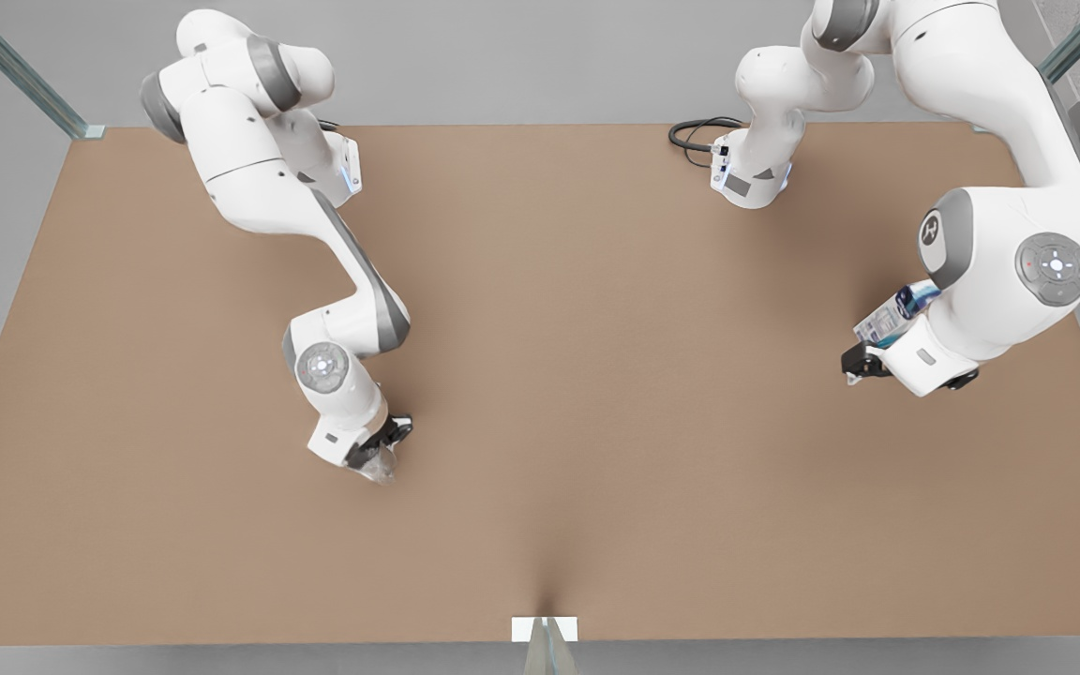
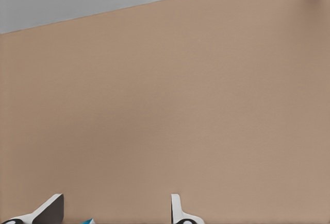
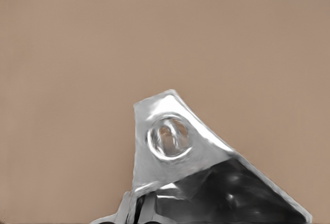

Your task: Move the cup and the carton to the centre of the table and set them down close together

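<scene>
The counter [image 1: 540, 394] is carrying nothing at its centre; both items are out toward its ends. The right end effector [image 1: 381, 450], toward the front view's left and nearer the front edge, is gripping the cup [image 1: 379, 466], which is filling the right wrist view close to the camera [image 3: 175, 157]. The left end effector [image 1: 863, 361], near the front view's right edge, is open beside the carton [image 1: 892, 314], which is lying tilted with its long axis slanting upward. The centre is lying between the two, and the cup arm is judged nearer to it.
</scene>
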Available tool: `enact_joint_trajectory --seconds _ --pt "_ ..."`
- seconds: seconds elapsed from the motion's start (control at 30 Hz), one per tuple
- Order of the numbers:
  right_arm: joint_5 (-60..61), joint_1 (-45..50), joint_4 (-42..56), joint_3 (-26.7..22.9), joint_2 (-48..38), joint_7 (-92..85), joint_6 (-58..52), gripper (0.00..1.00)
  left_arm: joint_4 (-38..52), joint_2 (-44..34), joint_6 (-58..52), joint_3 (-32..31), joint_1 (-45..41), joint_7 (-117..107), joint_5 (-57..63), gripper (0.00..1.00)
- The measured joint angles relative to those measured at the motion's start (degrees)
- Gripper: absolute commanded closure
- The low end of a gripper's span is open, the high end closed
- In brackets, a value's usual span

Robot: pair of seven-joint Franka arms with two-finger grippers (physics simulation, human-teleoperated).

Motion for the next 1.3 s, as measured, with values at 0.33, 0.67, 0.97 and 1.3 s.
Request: enact_joint_trajectory --seconds 0.33,0.67,0.97,1.3 --pt "0.19 14.95 27.59 -0.12 16.95 16.56 -6.82 0.79 1.06 0.08 0.51 0.88 0.09 -0.09 -0.32 0.00" --pt "0.00 20.10 33.29 -1.08 24.81 22.86 -3.43 0.54 0.40 -0.04 0.46 0.88 0.22 5.35 -0.03 0.00" --pt "-0.07 20.28 32.94 -1.27 24.81 23.61 0.44 0.01 -17.25 -10.72 2.29 0.81 5.23 54.36 2.70 0.00" --pt "0.53 19.67 23.19 -1.96 13.65 23.30 -0.29 0.00 -39.67 -21.65 9.94 5.68 5.96 59.94 7.45 0.00"
